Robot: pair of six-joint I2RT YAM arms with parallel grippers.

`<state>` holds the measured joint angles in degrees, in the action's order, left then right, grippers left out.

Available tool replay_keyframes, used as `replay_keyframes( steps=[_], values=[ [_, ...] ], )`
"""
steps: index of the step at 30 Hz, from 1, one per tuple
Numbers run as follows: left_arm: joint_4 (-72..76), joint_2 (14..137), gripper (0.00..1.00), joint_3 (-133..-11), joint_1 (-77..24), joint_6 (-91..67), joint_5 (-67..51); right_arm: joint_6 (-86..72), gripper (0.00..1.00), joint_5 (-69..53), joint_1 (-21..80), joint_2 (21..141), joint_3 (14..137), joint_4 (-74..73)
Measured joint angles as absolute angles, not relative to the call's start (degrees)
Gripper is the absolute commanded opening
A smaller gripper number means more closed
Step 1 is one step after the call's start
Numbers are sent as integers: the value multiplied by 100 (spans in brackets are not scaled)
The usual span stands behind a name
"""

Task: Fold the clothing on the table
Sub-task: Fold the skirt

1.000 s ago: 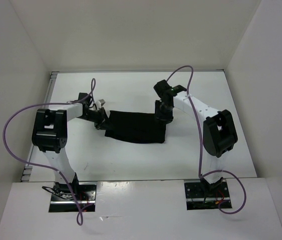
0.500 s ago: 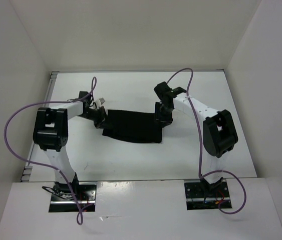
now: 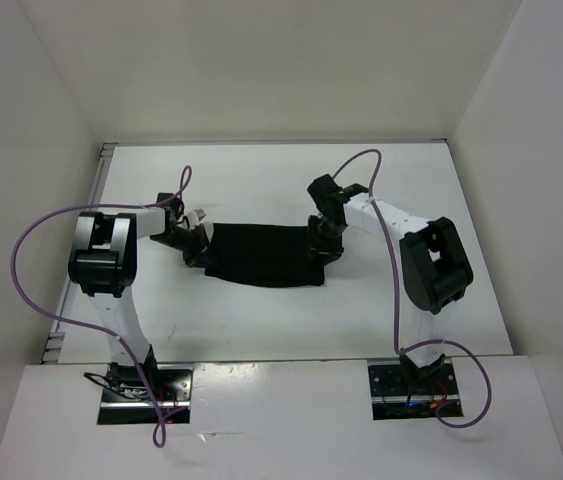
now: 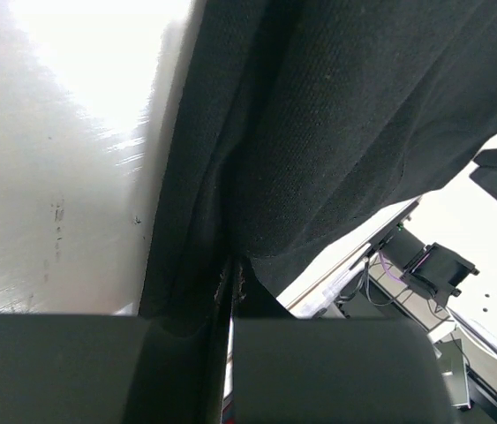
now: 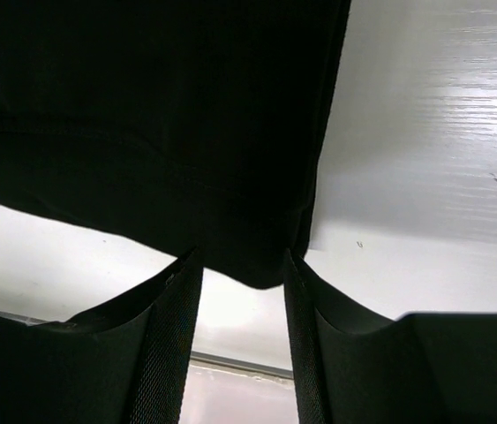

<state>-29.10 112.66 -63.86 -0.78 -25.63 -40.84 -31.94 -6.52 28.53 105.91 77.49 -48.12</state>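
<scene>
Clothing first: where is it?
— On the desk, about the middle, spread as a wide black strip that runs from one gripper to the other. Its near edge sags a little toward the arms' bases.

— What is the left gripper doing?
— It is clenched on the clothing's left end. The left wrist view shows its fingers pressed together with only a thin slit between them. The fabric gathers into creases that run down into that slit. The white desk shows beside it.

— And the right gripper?
— It is released, with its jaws standing well apart. It sits at the clothing's right end, tilted down over the cloth. In the right wrist view a corner of the fabric hangs between the two fingertips. White shows in the gap below its hem. It may brush the inner faces, but I cannot tell. Nothing is pinched there.

— Is the cloth off the desk anywhere?
— From above it looks flat. Whether the pinched left end is raised I cannot tell.

— What lies around it?
— The left arm and right arm bend in from either side, each trailing a purple cable. White walls stand at the back and along both sides.
</scene>
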Motion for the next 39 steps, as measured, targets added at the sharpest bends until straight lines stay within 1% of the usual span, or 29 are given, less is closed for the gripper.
replay_keyframes(
  steps=[3, 4, 8, 9, 16, 24, 28, 31, 32, 33, 34, 35, 37, 39],
  values=[
    [-2912, 11266, 0, -6386, -78, -2565, -4073, -3201, 47, -718, 2853, 10674, 7688, -4718],
    [-2912, 11266, 1, -6386, -78, -2565, -4071, -3205, 47, -731, 2853, 10691, 7677, -4709],
    [-2943, 11227, 20, -6386, -73, -2565, -4005, -3236, 50, -615, 2851, 10718, 7647, -4700],
    [-2971, 11181, 21, -6383, -67, -2563, -3955, -3258, 50, -556, 2847, 10715, 7647, -4696],
    [-3151, 10696, 22, -6420, 3, -2541, -3535, -3382, 51, -449, 2536, 10600, 7603, -4617],
    [-3308, 10444, 22, -6530, 25, -2547, -3522, -3430, 51, -773, 2401, 10615, 7218, -4296],
    [-3413, 10230, 23, -6683, 25, -2550, -3601, -3452, 48, -1007, 2401, 10643, 6917, -4152],
    [-3439, 10047, 25, -6825, 25, -2558, -3706, -3487, 39, -1205, 2401, 10643, 6733, -4012],
    [-3459, 9992, 25, -6871, 25, -2567, -3756, -3503, 24, -1293, 2401, 10643, 6652, -3924],
    [-3459, 9953, 25, -6921, 25, -2567, -3809, -3509, 18, -1402, 2401, 10643, 6591, -3872],
    [-3463, 9924, 25, -6969, 25, -2567, -3863, -3575, 13, -1498, 2401, 10643, 6519, -3787],
    [-3461, 9911, 25, -7019, 23, -2571, -3929, -3612, 5, -1614, 2399, 10643, 6458, -3706],
    [-3433, 9911, 25, -7098, 3, -2580, -4058, -3693, 0, -1835, 2399, 10643, 6357, -3555],
    [-3420, 9920, 26, -7142, -51, -2585, -4226, -3793, 0, -1970, 2399, 10643, 6289, -3424]
  ],
)
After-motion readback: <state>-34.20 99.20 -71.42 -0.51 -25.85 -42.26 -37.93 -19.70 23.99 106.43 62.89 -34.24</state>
